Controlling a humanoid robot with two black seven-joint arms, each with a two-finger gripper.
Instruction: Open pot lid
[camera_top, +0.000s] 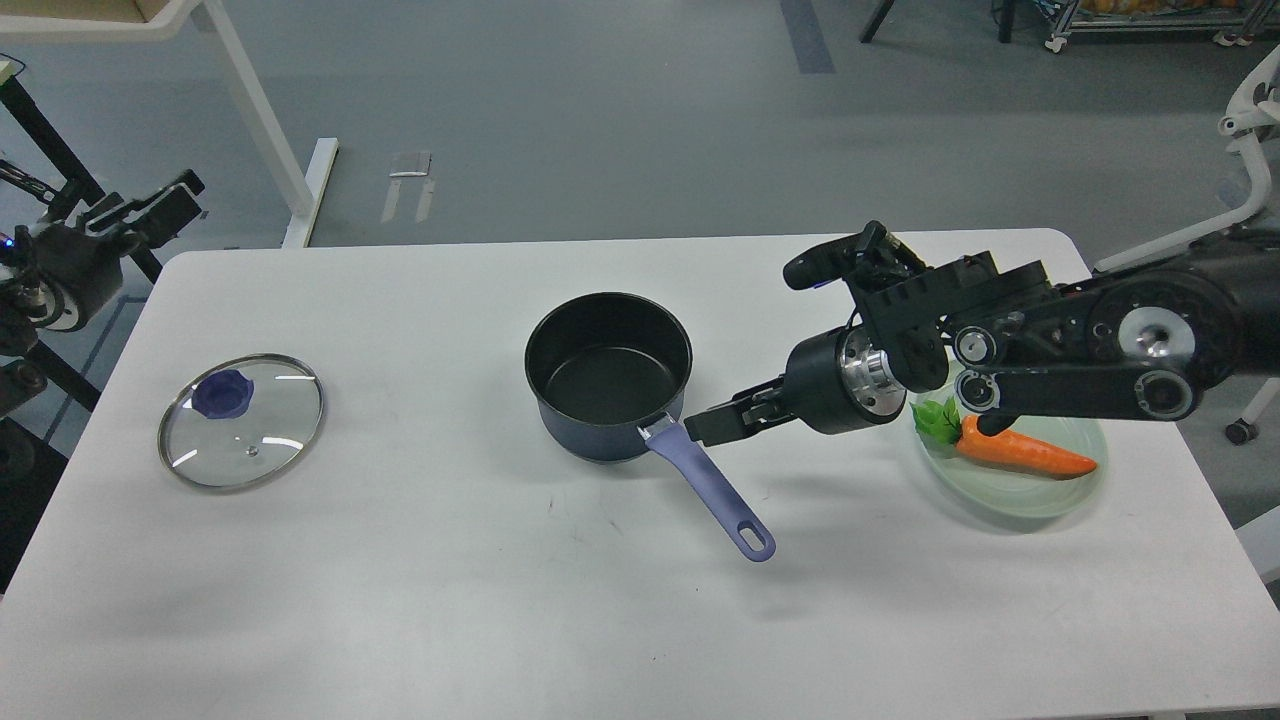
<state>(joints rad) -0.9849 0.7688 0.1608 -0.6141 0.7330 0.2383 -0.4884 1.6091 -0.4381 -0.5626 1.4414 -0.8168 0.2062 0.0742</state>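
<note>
The dark blue pot (608, 375) stands uncovered at the table's middle, its black inside showing. Its purple handle (712, 490) points toward the front right. The glass lid (242, 420) with a blue knob (222, 393) lies flat on the table at the left, apart from the pot. My left gripper (150, 208) is raised beyond the table's far left corner, open and empty, well clear of the lid. My right gripper (715, 422) hovers just right of the pot, above the root of the handle, open and holding nothing.
A pale green plate (1040, 490) with a toy carrot (1025, 455) sits at the right, partly under my right arm. The white table (500, 600) ends close behind the pot and lid. A black stand (60, 160) and a white desk leg (265, 130) are on the floor at far left.
</note>
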